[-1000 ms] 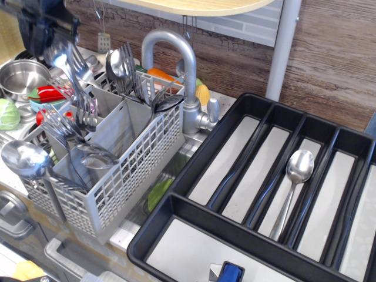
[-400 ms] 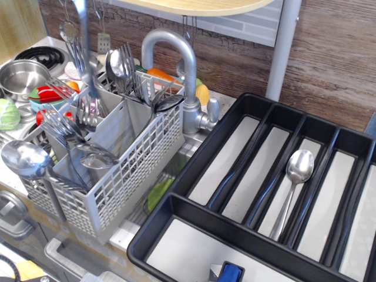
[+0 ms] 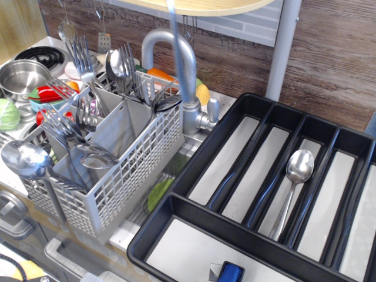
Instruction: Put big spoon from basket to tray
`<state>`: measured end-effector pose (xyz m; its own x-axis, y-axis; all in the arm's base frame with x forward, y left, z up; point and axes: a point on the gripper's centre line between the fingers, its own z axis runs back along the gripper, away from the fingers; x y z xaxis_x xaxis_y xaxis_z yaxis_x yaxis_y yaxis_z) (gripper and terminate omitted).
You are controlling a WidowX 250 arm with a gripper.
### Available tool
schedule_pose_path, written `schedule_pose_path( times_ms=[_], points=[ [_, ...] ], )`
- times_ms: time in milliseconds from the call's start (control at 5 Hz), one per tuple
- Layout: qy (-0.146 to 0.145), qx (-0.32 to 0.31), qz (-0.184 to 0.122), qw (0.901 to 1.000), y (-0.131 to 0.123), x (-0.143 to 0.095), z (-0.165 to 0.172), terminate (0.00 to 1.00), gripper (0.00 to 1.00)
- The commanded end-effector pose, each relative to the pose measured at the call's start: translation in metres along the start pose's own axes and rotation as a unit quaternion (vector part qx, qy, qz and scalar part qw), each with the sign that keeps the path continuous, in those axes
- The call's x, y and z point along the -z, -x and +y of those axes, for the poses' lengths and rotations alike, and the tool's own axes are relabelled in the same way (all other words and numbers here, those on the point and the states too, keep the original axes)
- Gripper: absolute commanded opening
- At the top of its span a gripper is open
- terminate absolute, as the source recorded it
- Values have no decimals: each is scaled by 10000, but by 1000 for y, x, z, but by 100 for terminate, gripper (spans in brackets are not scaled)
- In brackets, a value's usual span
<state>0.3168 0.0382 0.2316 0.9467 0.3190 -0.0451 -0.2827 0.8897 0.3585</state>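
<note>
The grey basket [image 3: 132,155] stands at the left, full of upright forks and spoons. A slim, motion-blurred steel piece [image 3: 180,53] hangs down from the top edge in front of the faucet, between basket and tray. It looks like the big spoon; its bowl cannot be made out. The black tray [image 3: 150,223] fills the right side, and a steel spoon [image 3: 296,170] lies in one long compartment. The gripper is above the top edge, out of view.
A grey faucet [image 3: 191,88] rises between basket and tray. A large round-bowled ladle-like spoon [image 3: 23,157] sticks out of the basket's near-left corner. A steel pot [image 3: 20,76] and toy vegetables sit at far left. A blue object [image 3: 230,273] lies in the cross compartment.
The gripper has risen out of view from the top left. The hanging steel piece came up out of the basket and moved right, from over the basket to in front of the faucet.
</note>
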Motion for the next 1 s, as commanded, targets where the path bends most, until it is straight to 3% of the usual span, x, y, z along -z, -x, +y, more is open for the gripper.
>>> schedule_pose_path(
  times_ms=[0, 200, 400, 600, 800],
  points=[
    [410, -125, -259, 9987, 11, -4, -40, 0, 0],
    [539, 301, -354, 9975, 25, 18, -68, 0, 0],
    [1034, 550, -159, 9930, 37, 35, -85, 0, 0],
    [1573, 401, -160, 9866, 43, 39, -96, 0, 0],
    [1712, 173, -500, 9838, 46, 70, -107, 0, 0]
  ],
)
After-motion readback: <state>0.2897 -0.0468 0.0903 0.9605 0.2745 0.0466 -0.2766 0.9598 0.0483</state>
